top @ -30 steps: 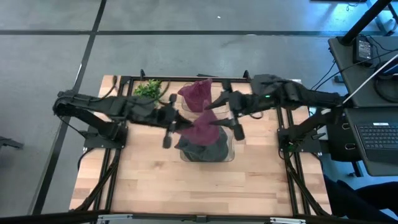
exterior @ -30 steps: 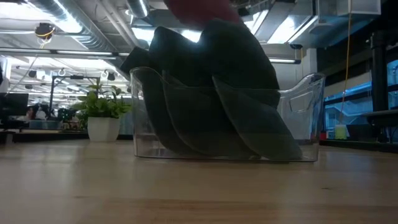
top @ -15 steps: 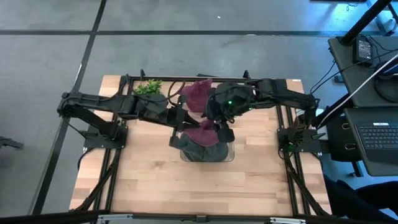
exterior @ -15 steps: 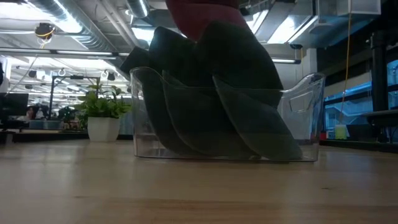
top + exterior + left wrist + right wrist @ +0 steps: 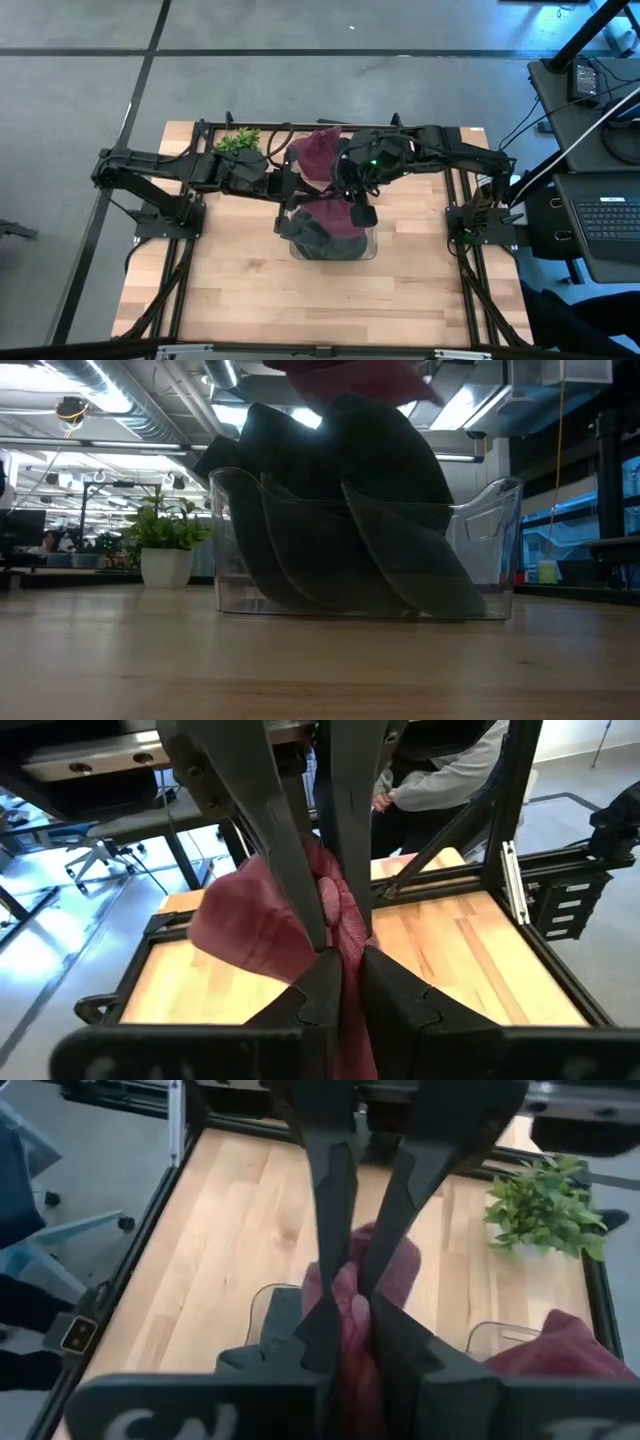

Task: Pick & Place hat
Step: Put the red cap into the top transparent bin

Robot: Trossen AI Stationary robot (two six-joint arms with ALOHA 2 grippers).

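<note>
A maroon hat hangs bunched over a clear bin that holds several dark hats. In the low view the maroon hat shows just above the dark hats. My left gripper comes in from the table's left and is shut on the maroon hat. My right gripper comes in from the right, also shut on it. The two sets of fingertips meet almost tip to tip at the same bunch of cloth. My left gripper pinches a gathered fold of the maroon hat between its two fingers, slanting down from the table's left. The cloth hangs slack below and around the fingers, above the dark hats. My right gripper pinches the same bunched cloth between its two fingers, slanting down from the table's right, opposite the left fingers. How many layers it holds does not show. The hat hangs over the bin.
A second maroon hat sits in another clear bin toward the far edge. A potted plant stands at the far left. A person in a grey sleeve is beyond the table. Bare wood lies along the near edge.
My right gripper has moved down onto the maroon hat, and has shut on it. The hat, spread wider a second ago, is now bunched between the two grippers over the bin.
</note>
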